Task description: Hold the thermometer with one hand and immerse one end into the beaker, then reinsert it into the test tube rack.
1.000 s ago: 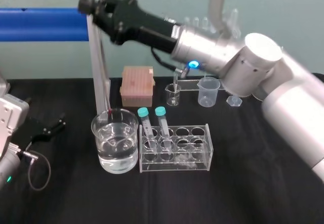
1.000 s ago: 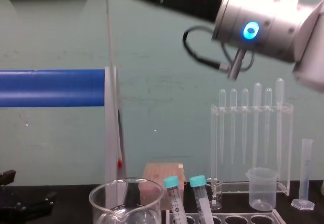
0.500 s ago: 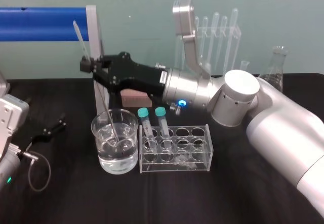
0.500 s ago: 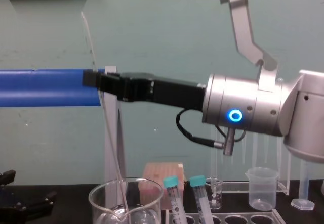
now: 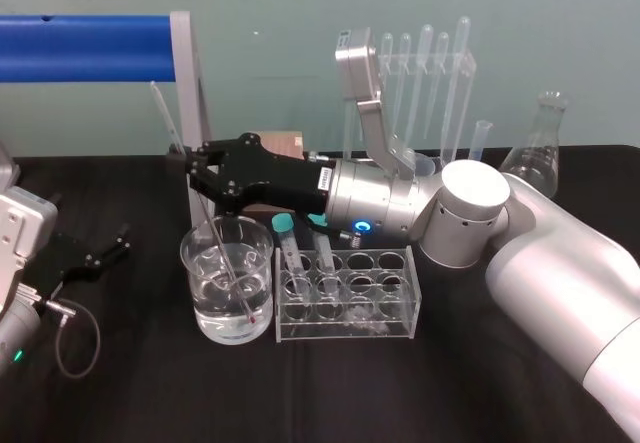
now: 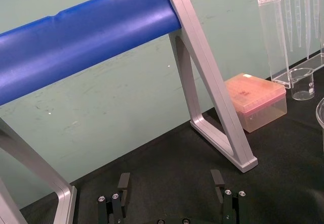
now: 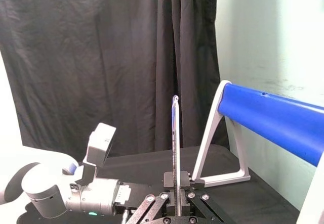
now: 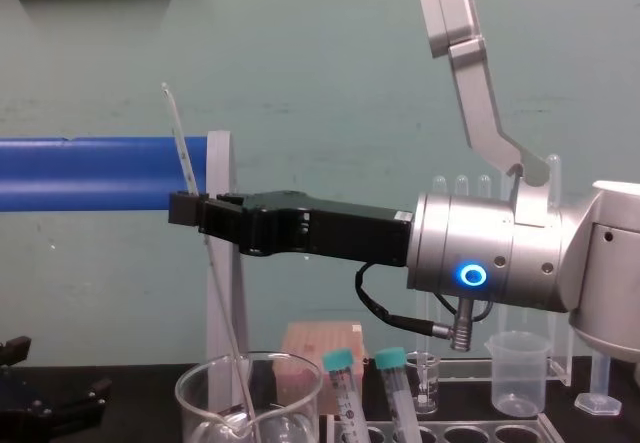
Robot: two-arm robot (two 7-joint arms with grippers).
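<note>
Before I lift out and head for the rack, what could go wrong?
The right gripper holds the thermometer tilted, tip low in the beaker near its wall: pushing lower could jam glass against glass. Swinging towards the rack too low could knock the rim or the two capped tubes nearest the beaker. The left gripper sits parked at left.

thermometer [image 5: 223,248] tilted, tip in beaker [image 5: 186,255] | right hand [image 5: 192,168] clamps it | test tube rack [image 5: 345,329] beside beaker

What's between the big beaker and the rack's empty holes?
Head view: two teal-capped tubes in the test tube rack. Right gripper holds the thermometer in the beaker; left gripper parked.
</note>
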